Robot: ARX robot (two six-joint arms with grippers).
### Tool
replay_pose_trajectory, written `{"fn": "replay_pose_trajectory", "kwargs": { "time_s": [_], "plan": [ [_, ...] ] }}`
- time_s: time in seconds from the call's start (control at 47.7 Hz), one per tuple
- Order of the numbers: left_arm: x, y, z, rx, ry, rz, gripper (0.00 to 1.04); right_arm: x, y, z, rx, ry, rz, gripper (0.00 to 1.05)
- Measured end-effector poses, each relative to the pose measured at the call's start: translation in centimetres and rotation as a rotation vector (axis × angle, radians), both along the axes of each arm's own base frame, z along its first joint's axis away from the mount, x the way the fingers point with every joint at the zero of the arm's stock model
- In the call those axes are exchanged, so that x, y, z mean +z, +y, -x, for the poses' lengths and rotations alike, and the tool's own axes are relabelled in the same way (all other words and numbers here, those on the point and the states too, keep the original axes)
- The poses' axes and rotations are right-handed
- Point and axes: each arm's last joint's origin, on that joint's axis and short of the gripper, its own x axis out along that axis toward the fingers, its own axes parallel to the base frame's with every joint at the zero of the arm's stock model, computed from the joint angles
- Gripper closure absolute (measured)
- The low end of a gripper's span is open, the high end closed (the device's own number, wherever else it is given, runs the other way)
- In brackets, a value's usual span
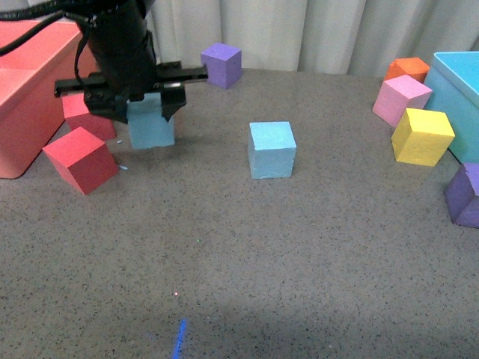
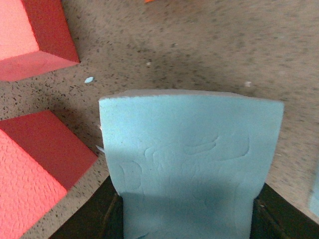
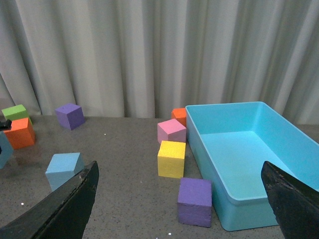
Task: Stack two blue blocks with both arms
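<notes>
Speckled tabletop (image 1: 299,254), pale curtain (image 1: 314,30) behind; left end effector (image 1: 142,111) grips blue block (image 1: 152,133) (right end effector (image 3: 179,172) wide).

A teal bin (image 1: 455,112) stands on the grey speckled table (image 1: 299,247). Just beside its long wall sit an orange cube (image 1: 408,69), a pink cube (image 1: 402,99) and a yellow cube (image 1: 421,136). A near purple cube (image 1: 465,196) sits by its corner. Well apart from it lie a far purple cube (image 1: 221,64), two red cubes (image 1: 81,158) and a salmon bin (image 1: 22,97).
</notes>
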Motion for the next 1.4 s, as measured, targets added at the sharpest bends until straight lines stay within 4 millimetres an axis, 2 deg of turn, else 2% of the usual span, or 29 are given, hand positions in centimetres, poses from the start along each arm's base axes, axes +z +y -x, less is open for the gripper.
{"fn": "replay_pose_trajectory", "kwargs": {
  "time_s": [0.084,0.209,0.356,0.461,0.796,1.404],
  "plan": [
    [2.3,-2.2,0.7,-0.044,-0.032,0.01,0.61,0.0,0.0,0.0,0.0,0.0,0.0,0.1],
    [4.2,-5.7,1.5,-0.092,-0.056,0.024,0.62,0.0,0.0,0.0,0.0,0.0,0.0,0.1],
    [5.1,-9.8,2.3,-0.133,-0.049,0.055,0.62,0.0,0.0,0.0,0.0,0.0,0.0,0.1],
    [4.7,-12.0,2.5,-0.146,-0.033,0.057,0.62,0.0,0.0,0.0,0.0,0.0,0.0,0.1],
    [3.0,-13.9,2.1,-0.129,0.0,0.039,0.62,0.0,0.0,0.0,0.0,0.0,0.0,0.1],
    [2.2,-15.7,2.2,-0.134,0.019,0.043,0.63,0.0,0.0,0.0,0.0,0.0,0.0,0.1]
  ]
}}
